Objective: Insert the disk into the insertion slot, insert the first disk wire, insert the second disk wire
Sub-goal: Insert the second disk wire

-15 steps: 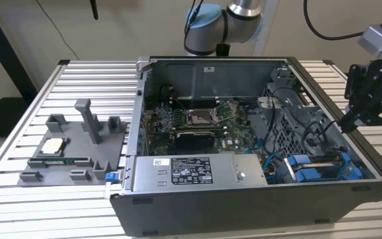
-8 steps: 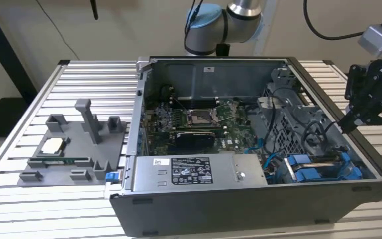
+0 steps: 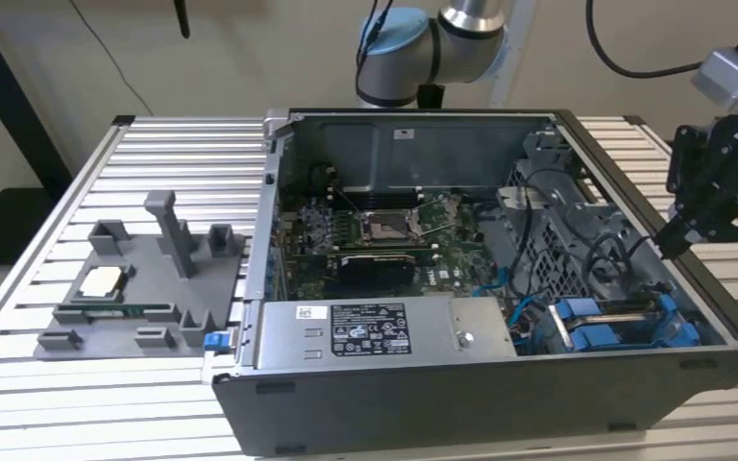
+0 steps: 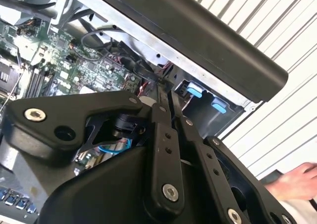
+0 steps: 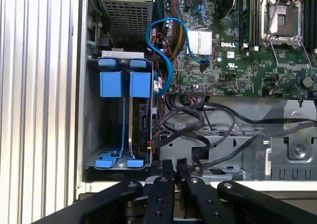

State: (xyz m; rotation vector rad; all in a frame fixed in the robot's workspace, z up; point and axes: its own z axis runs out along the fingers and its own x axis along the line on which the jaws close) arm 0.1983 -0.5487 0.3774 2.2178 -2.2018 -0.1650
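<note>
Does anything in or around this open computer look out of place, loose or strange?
Two things. A blue cable loops loose over the motherboard beside the drive bay; whether its ends are plugged in is unclear. And a person's hand is over the table, next to the case.

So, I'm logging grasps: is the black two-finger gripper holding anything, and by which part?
A thin black cable is held: the black two-finger gripper is shut, with the cable between its fingertips.

Soft, even indoor light; the slatted table point(image 3: 11, 394) reflects pale glare, nearly white in the second wrist view, while the computer case point(image 3: 472, 413) interior lies shadowed.
</note>
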